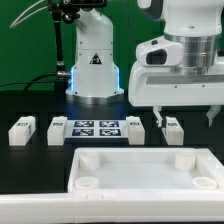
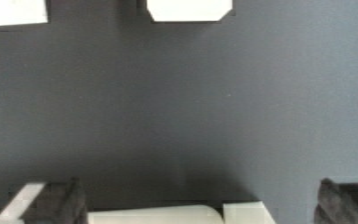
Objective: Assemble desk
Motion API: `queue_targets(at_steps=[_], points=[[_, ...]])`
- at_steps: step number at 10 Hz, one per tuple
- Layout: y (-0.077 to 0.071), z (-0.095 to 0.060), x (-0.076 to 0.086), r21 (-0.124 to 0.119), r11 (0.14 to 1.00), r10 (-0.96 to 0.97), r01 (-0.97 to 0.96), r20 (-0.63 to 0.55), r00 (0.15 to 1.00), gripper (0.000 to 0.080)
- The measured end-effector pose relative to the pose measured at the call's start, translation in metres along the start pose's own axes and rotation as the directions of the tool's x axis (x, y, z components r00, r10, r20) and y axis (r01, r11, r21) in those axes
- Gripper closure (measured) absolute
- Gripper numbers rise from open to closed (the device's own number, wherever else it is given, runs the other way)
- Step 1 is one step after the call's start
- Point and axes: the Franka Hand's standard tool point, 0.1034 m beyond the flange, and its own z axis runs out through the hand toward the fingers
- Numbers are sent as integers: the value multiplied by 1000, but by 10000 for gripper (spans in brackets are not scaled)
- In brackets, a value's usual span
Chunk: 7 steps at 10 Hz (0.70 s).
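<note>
The white desk top (image 1: 140,172), rimmed with round corner sockets, lies at the front of the black table. Several short white legs lie in a row behind it: two on the exterior view's left (image 1: 22,131) (image 1: 55,129), one next to the marker board (image 1: 136,128), and one further right (image 1: 173,130). My gripper (image 1: 185,118) hangs open and empty just above that rightmost leg. In the wrist view the gripper (image 2: 197,208) is open, its dark fingers (image 2: 43,203) wide apart. A white piece (image 2: 167,214), probably this leg, lies between them and touches neither.
The marker board (image 1: 95,129) lies between the legs. The robot's white base (image 1: 95,60) stands behind it. Two white shapes (image 2: 7,10) (image 2: 190,8) show at the far edge of the wrist view; I cannot tell what they are.
</note>
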Motion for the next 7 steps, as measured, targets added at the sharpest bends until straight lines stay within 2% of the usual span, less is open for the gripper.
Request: queue_targets(at_steps=[1, 2, 3, 5, 7], points=[[-1, 2, -10, -14, 1000, 12, -10, 116, 993, 151], [-6, 1, -17, -14, 999, 37, -34, 255, 966, 151], [-12, 1, -17, 4, 998, 52, -57, 360, 931, 151], [-16, 2, -17, -7, 999, 46, -48, 460, 887, 151], [-12, 5, -23, -20, 999, 45, -41, 573, 818, 151]])
